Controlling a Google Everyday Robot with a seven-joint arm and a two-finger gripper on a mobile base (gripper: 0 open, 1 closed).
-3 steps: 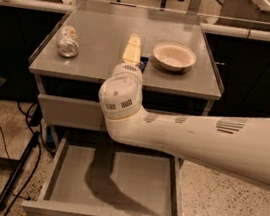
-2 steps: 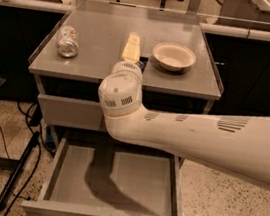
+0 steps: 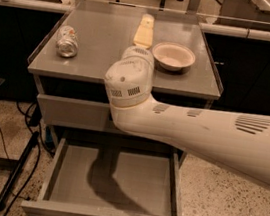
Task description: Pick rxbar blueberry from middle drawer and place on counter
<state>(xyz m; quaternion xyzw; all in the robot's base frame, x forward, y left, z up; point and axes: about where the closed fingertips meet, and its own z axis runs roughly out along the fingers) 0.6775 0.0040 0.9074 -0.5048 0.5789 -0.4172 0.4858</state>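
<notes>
Gripper (image 3: pixel 145 30) hangs over the far middle of the counter (image 3: pixel 98 49), a pale, narrow shape pointing away from the camera. Whether it is open, closed or gripping anything cannot be told from this angle. Behind it, toward the camera, the rounded wrist housing (image 3: pixel 128 81) covers the counter's front edge, and the thick white arm (image 3: pixel 206 136) runs off from there to the right side of the view. To the left of the gripper, well apart from it, a crushed silver can (image 3: pixel 67 41) lies on the counter. Just to its right and a little nearer the camera stands a shallow pale bowl (image 3: pixel 173 56). Below the gripper, the upper drawer (image 3: pixel 69 111) is shut. Lower still and nearer the camera, the middle drawer (image 3: pixel 156 184) is pulled fully out, the arm's shadow falling across its grey floor. The rxbar blueberry cannot be made out in the drawer, on the counter or at the gripper.
</notes>
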